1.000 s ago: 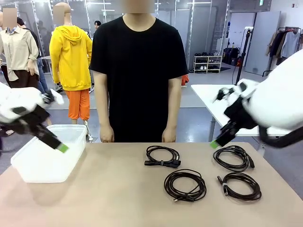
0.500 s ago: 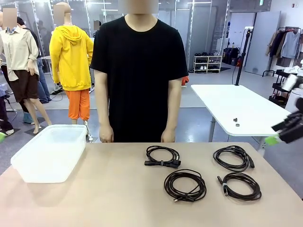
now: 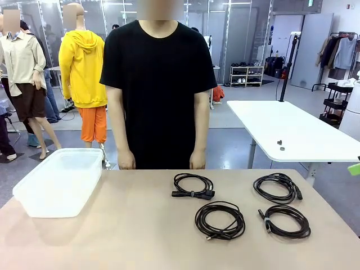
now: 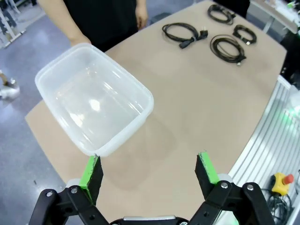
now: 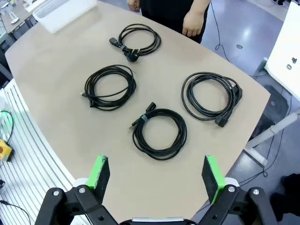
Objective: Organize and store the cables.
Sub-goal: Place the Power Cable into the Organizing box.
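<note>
Four cables (image 3: 220,220), each wound in a loose black ring, lie flat on the desk (image 3: 129,236), all to the right of the empty white tub (image 3: 34,205) and well apart from it. The left hand (image 4: 149,168) hangs high just beside the tub, jaws wide and empty. The right hand (image 5: 155,171) hangs off to the right of the coils, far from the tub, equally wide. The cords look light and floppy, apt to unwind. Pinching across a ring's bundled strands, not a plug, seems safest.
</note>
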`<act>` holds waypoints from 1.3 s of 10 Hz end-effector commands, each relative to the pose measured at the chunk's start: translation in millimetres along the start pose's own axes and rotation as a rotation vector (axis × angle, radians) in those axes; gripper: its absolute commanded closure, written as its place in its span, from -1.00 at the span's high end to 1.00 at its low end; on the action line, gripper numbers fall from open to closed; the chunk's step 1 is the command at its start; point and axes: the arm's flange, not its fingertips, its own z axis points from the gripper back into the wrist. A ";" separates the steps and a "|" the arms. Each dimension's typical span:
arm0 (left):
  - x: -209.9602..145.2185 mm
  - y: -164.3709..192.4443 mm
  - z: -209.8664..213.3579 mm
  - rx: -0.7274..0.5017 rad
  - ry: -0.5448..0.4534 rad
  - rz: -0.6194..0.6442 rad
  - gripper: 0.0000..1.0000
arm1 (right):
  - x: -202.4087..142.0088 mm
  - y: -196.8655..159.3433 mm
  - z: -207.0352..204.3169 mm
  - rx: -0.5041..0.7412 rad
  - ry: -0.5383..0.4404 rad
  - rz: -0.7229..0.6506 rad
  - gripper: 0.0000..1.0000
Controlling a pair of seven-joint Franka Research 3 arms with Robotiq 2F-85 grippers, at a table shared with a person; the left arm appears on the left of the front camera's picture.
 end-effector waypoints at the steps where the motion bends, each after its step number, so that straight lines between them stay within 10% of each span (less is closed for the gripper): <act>1: 9.0 -8.1 6.3 0.015 0.001 -0.047 1.00 | 3.7 4.6 -5.5 0.016 0.019 0.033 1.00; 13: 9.0 -8.1 6.3 0.015 0.001 -0.047 1.00 | 3.7 4.6 -5.5 0.016 0.019 0.033 1.00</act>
